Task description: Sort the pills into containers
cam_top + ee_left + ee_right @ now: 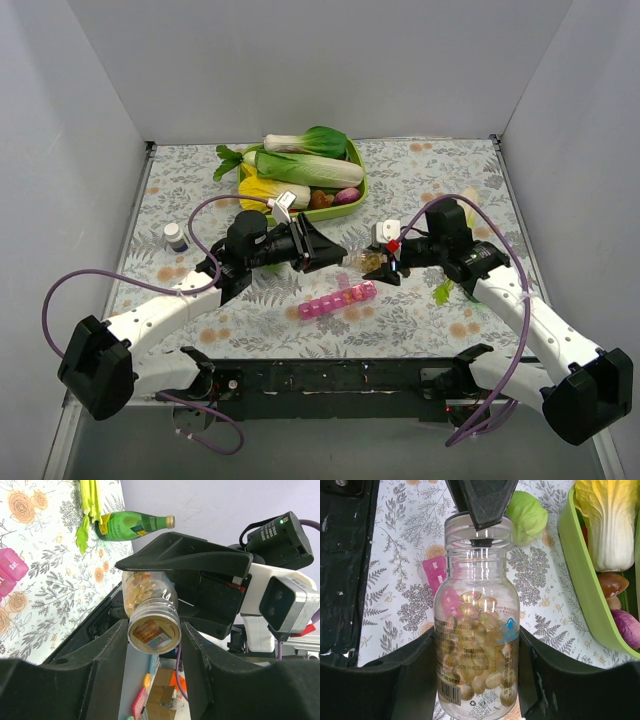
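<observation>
On the floral surface (430, 180), pink containers (338, 298) lie at seven o'clock of the pill bottle (477, 630) that our right jaws clamp and left jaws pinch at the neck, probably uncapping, pills (479, 605) inside.

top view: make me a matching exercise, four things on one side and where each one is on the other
Things
1 bottle
2 pill box
3 tray
4 small jar

Places
a far middle, holding vegetables
b left side, standing alone
c in the right gripper
d near middle, lying flat

Pairs: 1-c, 2-d, 3-a, 4-b
</observation>
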You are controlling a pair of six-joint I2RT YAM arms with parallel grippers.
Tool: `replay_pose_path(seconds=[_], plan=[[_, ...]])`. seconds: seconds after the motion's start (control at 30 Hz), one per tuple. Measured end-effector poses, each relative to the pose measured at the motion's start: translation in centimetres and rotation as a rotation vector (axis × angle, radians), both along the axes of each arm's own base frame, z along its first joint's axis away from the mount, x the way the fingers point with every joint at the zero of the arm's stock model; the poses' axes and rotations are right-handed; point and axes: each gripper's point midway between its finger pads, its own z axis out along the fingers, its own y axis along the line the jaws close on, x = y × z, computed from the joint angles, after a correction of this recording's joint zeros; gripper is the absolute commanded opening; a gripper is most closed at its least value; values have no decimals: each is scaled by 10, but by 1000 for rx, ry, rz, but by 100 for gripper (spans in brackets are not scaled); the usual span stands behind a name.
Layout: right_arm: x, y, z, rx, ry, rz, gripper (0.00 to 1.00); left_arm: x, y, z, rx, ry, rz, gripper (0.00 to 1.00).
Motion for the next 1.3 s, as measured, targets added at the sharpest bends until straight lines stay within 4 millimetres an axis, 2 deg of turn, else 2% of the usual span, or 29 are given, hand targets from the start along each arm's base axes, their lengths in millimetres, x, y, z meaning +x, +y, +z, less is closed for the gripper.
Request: replay_pose_path(seconds=[0.3, 0.57, 0.97, 1.3], plan=[[5, 2, -3, -32, -13, -24, 1, 5, -2, 0, -10, 22, 23, 16], [7, 1, -12, -85, -10, -49, 1, 7, -6, -16, 26, 61, 28, 15], [9, -2, -18, -128, -15, -80, 1, 11, -12, -23, 82, 77, 5, 14], [-9, 0, -24, -78, 211, -62, 1, 2, -18, -29, 132, -41, -172, 11]])
